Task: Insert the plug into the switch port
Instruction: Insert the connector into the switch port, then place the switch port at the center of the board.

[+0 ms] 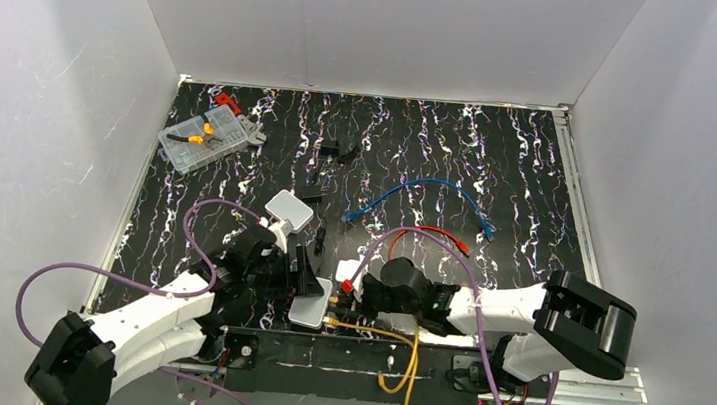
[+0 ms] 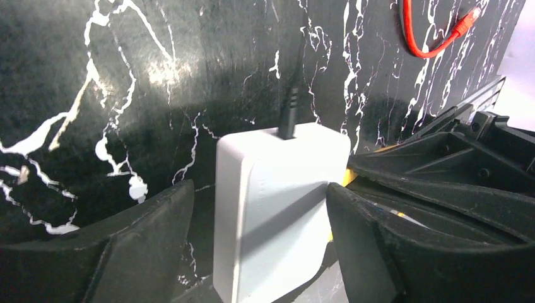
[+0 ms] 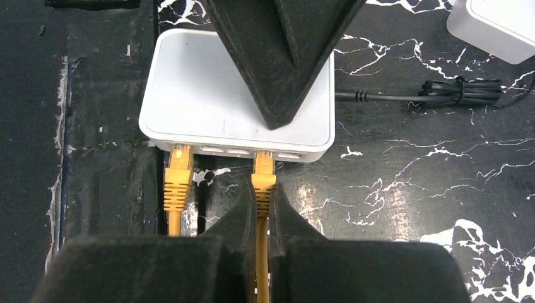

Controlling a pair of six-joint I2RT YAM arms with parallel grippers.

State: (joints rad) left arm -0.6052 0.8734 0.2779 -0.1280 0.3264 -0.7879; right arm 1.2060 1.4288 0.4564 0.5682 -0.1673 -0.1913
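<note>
Black marbled table (image 1: 538,181) holds the switch (image 3: 189,82) near its front edge, left gripper (image 2: 258,208) released astride it — so the right gripper (image 3: 262,208), clenched on the yellow plug (image 3: 263,169) at the switch port (image 3: 265,153), should push straight and level lest the switch slide.

White-shelled left arm (image 1: 156,317) and right arm (image 1: 509,307): bulky black joint housings, with a thin purple cable (image 1: 76,266) looping off each. Left gripper (image 2: 258,189) and right gripper (image 3: 263,189) have matte black wedge-shaped fingers (image 2: 142,240).
</note>
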